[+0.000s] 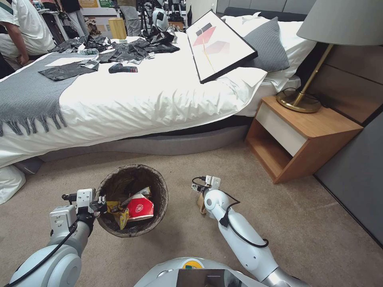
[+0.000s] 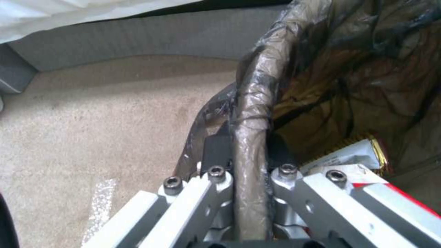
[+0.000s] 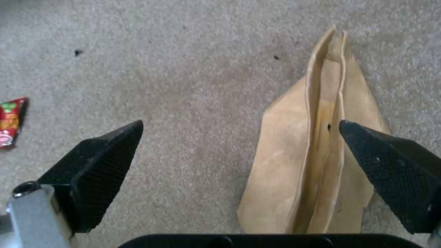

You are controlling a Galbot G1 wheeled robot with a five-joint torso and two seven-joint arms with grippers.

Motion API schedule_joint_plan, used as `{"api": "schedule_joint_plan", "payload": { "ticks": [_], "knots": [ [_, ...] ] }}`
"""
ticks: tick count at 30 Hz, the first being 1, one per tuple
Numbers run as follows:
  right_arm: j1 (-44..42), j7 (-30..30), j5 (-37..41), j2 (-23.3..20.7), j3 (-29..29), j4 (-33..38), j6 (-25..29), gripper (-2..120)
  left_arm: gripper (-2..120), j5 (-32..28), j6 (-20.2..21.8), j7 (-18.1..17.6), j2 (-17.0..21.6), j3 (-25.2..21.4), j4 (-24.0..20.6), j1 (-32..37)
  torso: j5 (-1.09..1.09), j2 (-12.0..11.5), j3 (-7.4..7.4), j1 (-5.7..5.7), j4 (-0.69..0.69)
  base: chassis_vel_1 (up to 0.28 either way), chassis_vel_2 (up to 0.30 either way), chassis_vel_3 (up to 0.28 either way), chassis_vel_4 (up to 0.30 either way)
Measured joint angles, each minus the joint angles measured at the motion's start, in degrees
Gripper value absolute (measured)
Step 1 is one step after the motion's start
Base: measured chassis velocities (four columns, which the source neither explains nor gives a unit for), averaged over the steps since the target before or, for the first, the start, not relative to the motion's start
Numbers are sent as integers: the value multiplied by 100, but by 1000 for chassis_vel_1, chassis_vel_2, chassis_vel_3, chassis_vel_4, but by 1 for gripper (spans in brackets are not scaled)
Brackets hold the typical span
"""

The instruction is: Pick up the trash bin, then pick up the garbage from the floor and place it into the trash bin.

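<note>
The trash bin (image 1: 131, 199) with its dark wrinkled liner is held just over the carpet, and my left gripper (image 1: 97, 205) is shut on its rim (image 2: 250, 137), one finger inside and one outside. Inside the bin lie a red-and-white wrapper (image 1: 139, 208) and a yellow snack packet (image 1: 117, 213). My right gripper (image 3: 241, 151) stands open, pointing down over a folded brown paper (image 3: 312, 165) on the carpet, which lies toward one fingertip (image 3: 390, 168). The same brown paper (image 1: 200, 203) peeks out beside the right wrist. A small red wrapper (image 3: 10, 120) lies on the carpet off to one side.
A bed (image 1: 139, 99) with white sheets, black bags and a framed picture (image 1: 219, 44) spans the back. A wooden nightstand (image 1: 299, 135) with a lamp (image 1: 307, 95) stands at the right by a dark wall. Open carpet lies to the right of my right arm.
</note>
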Motion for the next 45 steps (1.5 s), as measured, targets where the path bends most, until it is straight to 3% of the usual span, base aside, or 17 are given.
{"api": "schedule_joint_plan", "payload": {
  "ticks": [30, 39, 45],
  "knots": [
    [87, 33, -347, 130, 120, -634, 144, 100, 3, 36, 0, 11, -34, 30, 0, -33, 0, 0, 0, 0, 0, 0, 0, 0, 0],
    [187, -239, -725, 293, 296, -1443, 319, 100, 3, 50, 0, 14, -50, 25, 0, -15, 0, 0, 0, 0, 0, 0, 0, 0, 0],
    [212, -330, -792, 322, 336, -1605, 366, 98, 3, 54, 0, 14, -41, 30, 0, -31, 0, 0, 0, 0, 0, 0, 0, 0, 0]
  ]
}}
